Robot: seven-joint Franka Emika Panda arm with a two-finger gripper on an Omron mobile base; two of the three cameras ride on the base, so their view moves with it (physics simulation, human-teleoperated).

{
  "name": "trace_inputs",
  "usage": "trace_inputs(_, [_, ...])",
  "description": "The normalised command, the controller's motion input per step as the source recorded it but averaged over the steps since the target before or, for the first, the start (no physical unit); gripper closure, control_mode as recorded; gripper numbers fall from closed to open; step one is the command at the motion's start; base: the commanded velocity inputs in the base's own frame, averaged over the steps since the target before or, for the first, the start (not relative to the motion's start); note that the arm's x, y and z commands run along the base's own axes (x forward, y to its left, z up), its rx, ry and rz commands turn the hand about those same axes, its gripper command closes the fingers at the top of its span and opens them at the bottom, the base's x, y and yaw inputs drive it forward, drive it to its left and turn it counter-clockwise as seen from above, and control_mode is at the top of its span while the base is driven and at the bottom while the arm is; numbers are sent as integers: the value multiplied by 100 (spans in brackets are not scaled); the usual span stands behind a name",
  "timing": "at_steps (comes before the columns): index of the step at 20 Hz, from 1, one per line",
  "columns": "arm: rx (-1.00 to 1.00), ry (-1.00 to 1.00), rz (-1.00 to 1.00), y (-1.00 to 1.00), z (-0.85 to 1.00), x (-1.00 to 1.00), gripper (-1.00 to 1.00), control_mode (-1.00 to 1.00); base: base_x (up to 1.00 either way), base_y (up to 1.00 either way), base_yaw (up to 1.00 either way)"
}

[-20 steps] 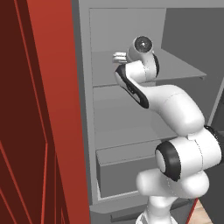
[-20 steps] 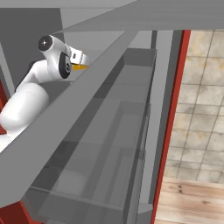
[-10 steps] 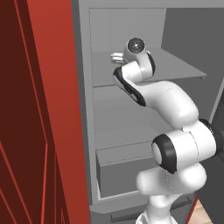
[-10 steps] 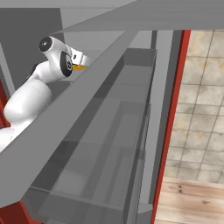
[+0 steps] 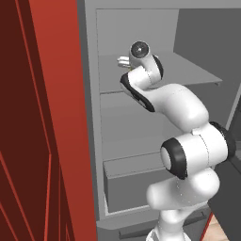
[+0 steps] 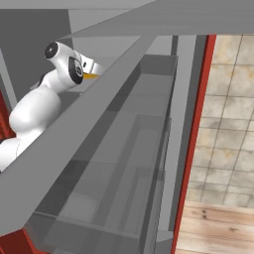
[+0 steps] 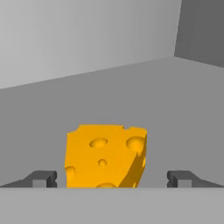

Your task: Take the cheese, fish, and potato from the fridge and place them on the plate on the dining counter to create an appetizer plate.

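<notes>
The cheese point(image 7: 105, 155), an orange-yellow wedge with holes, sits on a grey shelf point(image 7: 175, 100) of the fridge point(image 5: 188, 70). In the hand view it lies right between my two finger tips. My gripper point(image 7: 112, 179) is open, one tip on each side of the wedge and neither touching it. From the left base view the arm reaches onto the upper shelf, gripper point(image 5: 123, 60) at the shelf's left. From the right, a sliver of the cheese point(image 6: 90, 76) shows just under the gripper point(image 6: 93, 68). The fish, potato, plate and dining counter are out of view.
The fridge's lower drawer point(image 5: 136, 183) stands below the arm. Red panelling point(image 5: 42, 122) flanks the fridge on the left. The open door's grey bins point(image 6: 129, 163) run close along the right base view, with a tiled floor point(image 6: 233, 109) beyond.
The hand has slid a little to the left and deeper onto the upper shelf, toward the cheese. The jaws have stayed open.
</notes>
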Motion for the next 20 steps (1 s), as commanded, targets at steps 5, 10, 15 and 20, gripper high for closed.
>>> trace_inputs(5, [0,1,-6,0,-19,16,100,-100,0,0,0])
trace_inputs(10, [0,4,-7,-2,-33,0,100,-100,0,0,0])
trace_inputs(15, [0,1,-6,-7,-33,0,100,-100,0,0,0])
trace_inputs(20, [0,0,-6,-13,-37,-16,100,-100,0,0,0])
